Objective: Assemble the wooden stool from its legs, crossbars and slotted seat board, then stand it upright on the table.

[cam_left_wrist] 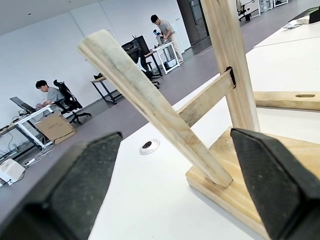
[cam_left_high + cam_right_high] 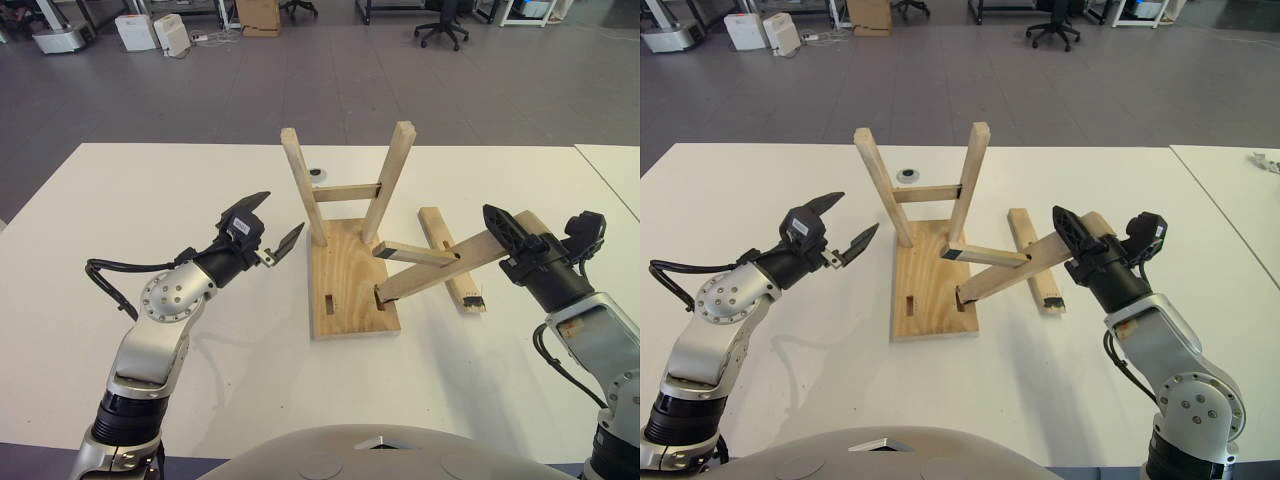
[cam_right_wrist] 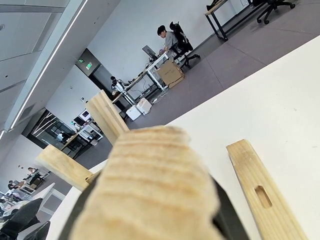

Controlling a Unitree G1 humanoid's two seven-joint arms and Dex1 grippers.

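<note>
Well, the seat board (image 2: 350,275) lies flat near the middle of the table (image 2: 150,200). Its long side points from the near edge to the far edge. Two legs (image 2: 303,185) stand up from the far end of the board. They lean apart a little at the top, and a crossbar (image 2: 345,192) joins them.

A third leg (image 2: 440,270) is tilted low over the right side of the board. Its bottom end sits at a slot near the board's near right corner. A short crossbar (image 2: 415,254) sticks out of it toward the standing legs. The top end of this leg is inside the right gripper (image 2: 507,240), and the jaws are squeezed tight around it.

A loose leg (image 2: 466,290) lies flat on the table just right of the board, under the tilted one.

The left gripper (image 2: 275,225) hangs over the table just left of the board, close to the nearer standing leg. Its jaws are wide apart with nothing between them, and that leg is just in front of them.

A small round cap (image 2: 318,173) sits in the table near the far edge, behind the legs.
</note>
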